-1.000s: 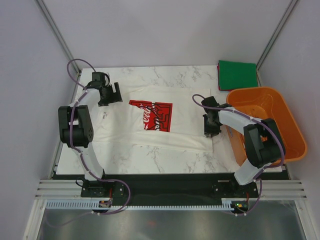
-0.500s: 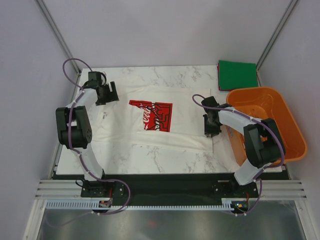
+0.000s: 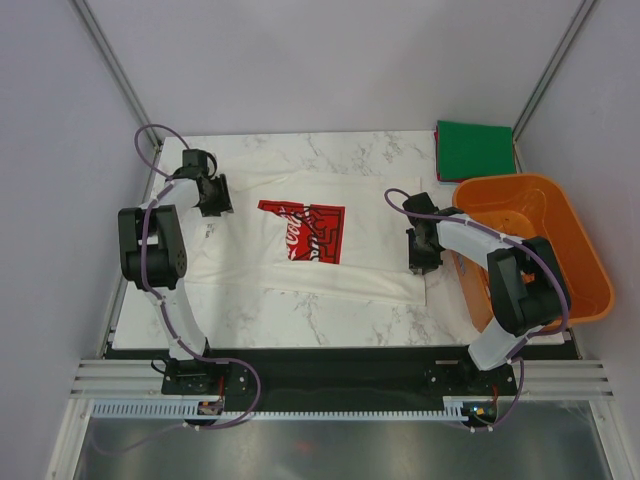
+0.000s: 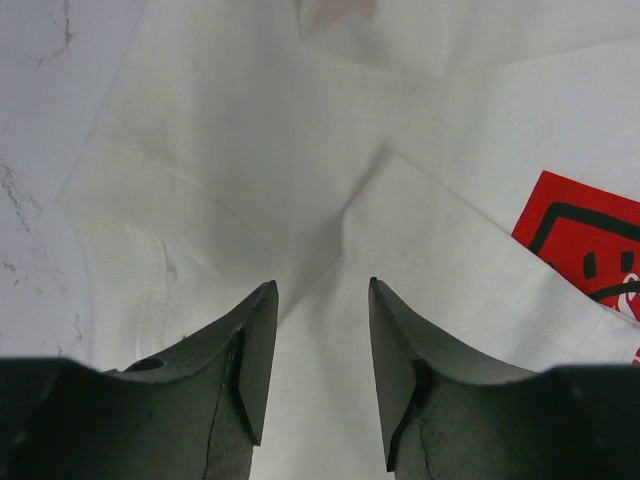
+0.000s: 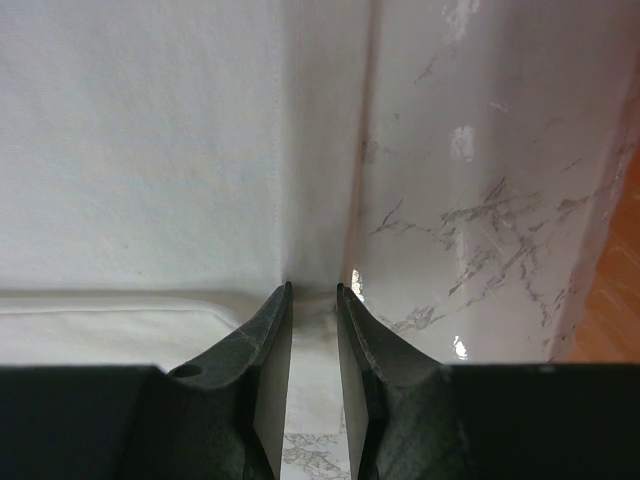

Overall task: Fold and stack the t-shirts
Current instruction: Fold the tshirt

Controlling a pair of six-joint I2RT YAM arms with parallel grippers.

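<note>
Pale walls close in the cell on three sides, with slanted metal posts at the two far corners.

1. Marble-patterned table. Bare strips run along the near edge and the far edge, and that is your open room for moving.
2. White t-shirt, spread flat across the middle of the table. Its right edge stops just short of the basket. In the left wrist view a sleeve and a diagonal fold show.
3. Orange basket, at the right edge of the table, near the right arm's elbow.
4. Green t-shirt, folded square in the far right corner, just behind the basket and well apart from the white one.
5. Red print on the white shirt's chest: a rectangle with black lines and white script, too small to read. Small dark marks, like a few letters, also show on the shirt near the left gripper.
6. Left gripper, at the shirt's far left. Its jaws stand about half apart over the cloth near the sleeve, and you see nothing between them.
7. Right gripper, at the shirt's right edge. Its jaws are nearly together, with a slim gap left and the tips set on the hem line. You cannot tell whether any cloth is pinched.
</note>
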